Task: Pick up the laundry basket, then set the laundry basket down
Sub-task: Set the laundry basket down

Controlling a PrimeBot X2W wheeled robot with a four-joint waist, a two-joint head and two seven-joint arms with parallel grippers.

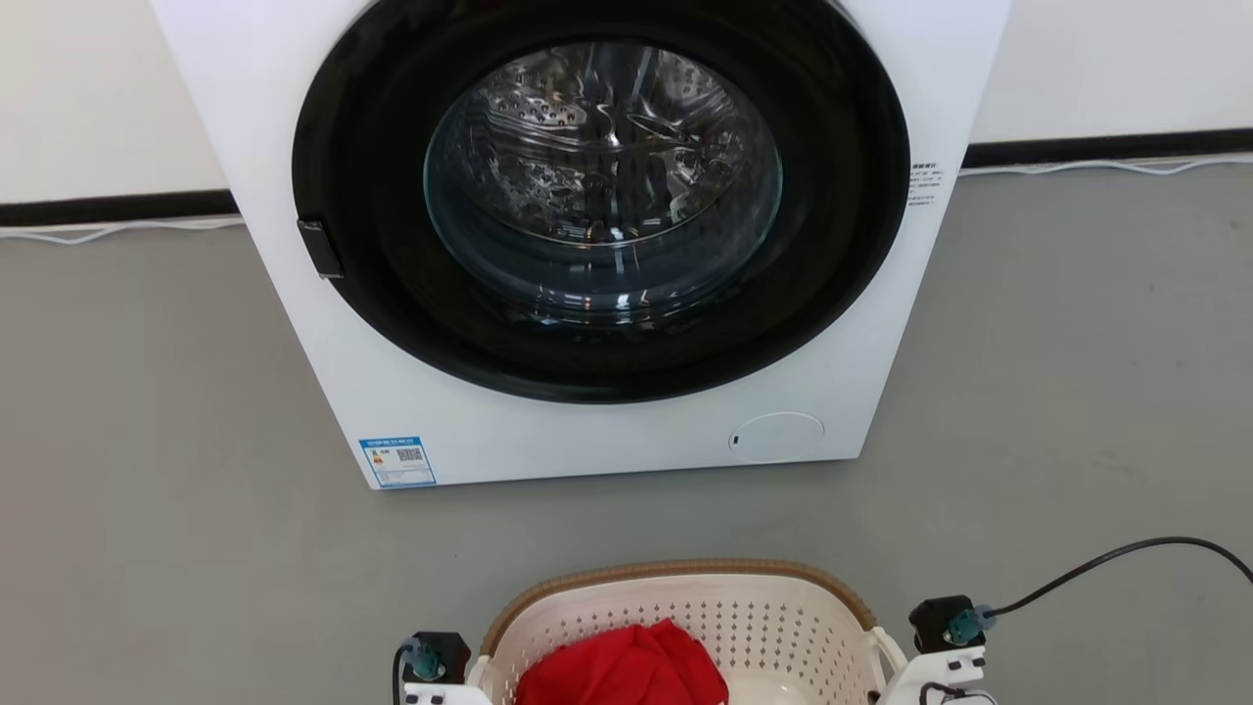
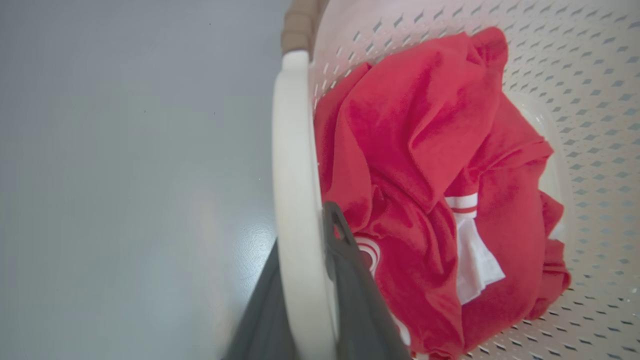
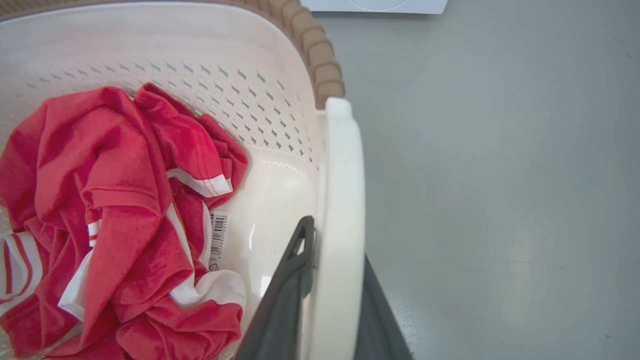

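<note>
Head view: laundry basket [image 1: 675, 570] at bottom centre, close in front of the washer [image 1: 587, 441].

Left gripper [image 2: 302, 240] has one finger inside and one outside the basket's white left handle [image 2: 292, 150], clamped snug on it. Right gripper [image 3: 337, 242] is clamped the same way on the right handle [image 3: 342, 175]. A red shirt [image 2: 425, 150] with white trim is bunched up inside. Grey floor [image 1: 147, 441] all around, black cable [image 1: 1126, 553] curling off to the right. Can't tell if the basket's bottom touches the floor.
</note>
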